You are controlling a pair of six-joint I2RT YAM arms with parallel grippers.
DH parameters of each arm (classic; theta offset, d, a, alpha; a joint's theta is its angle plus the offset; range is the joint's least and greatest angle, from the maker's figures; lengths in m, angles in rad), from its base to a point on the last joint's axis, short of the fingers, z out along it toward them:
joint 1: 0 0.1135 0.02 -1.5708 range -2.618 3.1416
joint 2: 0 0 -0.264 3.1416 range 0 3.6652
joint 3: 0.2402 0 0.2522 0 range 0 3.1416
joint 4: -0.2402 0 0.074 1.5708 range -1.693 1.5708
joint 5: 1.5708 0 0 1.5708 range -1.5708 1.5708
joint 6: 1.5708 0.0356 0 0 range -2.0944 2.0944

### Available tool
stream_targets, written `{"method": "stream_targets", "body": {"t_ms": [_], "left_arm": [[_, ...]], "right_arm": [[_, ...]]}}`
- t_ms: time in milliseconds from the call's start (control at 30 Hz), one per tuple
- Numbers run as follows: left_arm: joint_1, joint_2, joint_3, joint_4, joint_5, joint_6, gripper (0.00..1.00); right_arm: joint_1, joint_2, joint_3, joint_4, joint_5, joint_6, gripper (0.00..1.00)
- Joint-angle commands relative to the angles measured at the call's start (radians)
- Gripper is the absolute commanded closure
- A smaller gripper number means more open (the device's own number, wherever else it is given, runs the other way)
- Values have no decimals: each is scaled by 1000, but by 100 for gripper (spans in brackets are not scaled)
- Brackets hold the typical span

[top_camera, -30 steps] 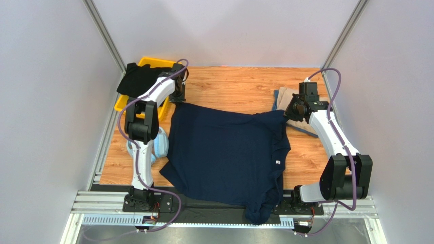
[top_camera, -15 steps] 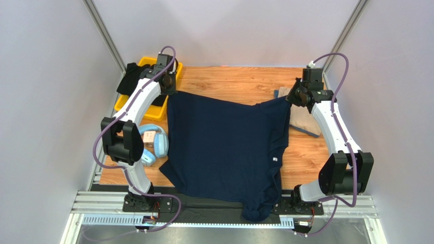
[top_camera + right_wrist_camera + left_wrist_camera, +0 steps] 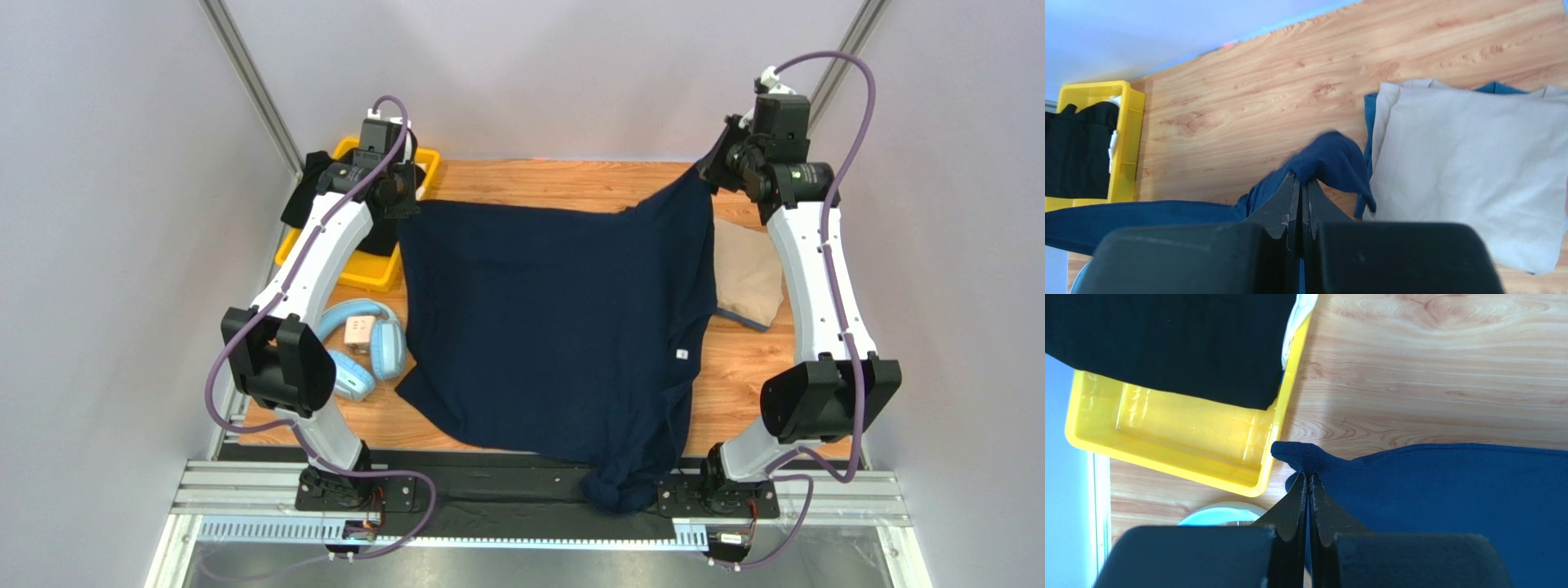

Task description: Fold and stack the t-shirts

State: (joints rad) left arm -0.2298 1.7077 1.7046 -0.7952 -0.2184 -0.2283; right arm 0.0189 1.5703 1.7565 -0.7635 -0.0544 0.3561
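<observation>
Navy t-shirt (image 3: 552,331), trailing over the desk's (image 3: 577,184) near edge, is being held up by its far corners, pinched by the left pincer (image 3: 1309,478) and the right pincer (image 3: 1299,179), and is best being kept level and taut.

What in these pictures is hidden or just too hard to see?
- The black t-shirt: left wrist view, cut off by the top edge.
- The blue cloth under the tan t-shirt: right wrist view, nearly all covered by it.
- The small item between the cups of the headphones: top view, too small to identify.
- The navy t-shirt: top view, its near end is bunched up, folds hiding its shape.
</observation>
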Motion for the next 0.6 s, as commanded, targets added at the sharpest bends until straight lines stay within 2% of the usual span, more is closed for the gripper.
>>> {"method": "stream_targets", "body": {"t_ms": [0,267,567], "left_arm": [[1,-92,40,-6,-12,41,100],[1,-112,33,-18,-19,64,100],[1,15,87,-15,-35,67,100]], "right_arm": [[-8,7,95,-60,-22,-55,100],[-10,-6,72,-43,-35,-63,100],[-10,114,81,-77,1,-91,100]]}}
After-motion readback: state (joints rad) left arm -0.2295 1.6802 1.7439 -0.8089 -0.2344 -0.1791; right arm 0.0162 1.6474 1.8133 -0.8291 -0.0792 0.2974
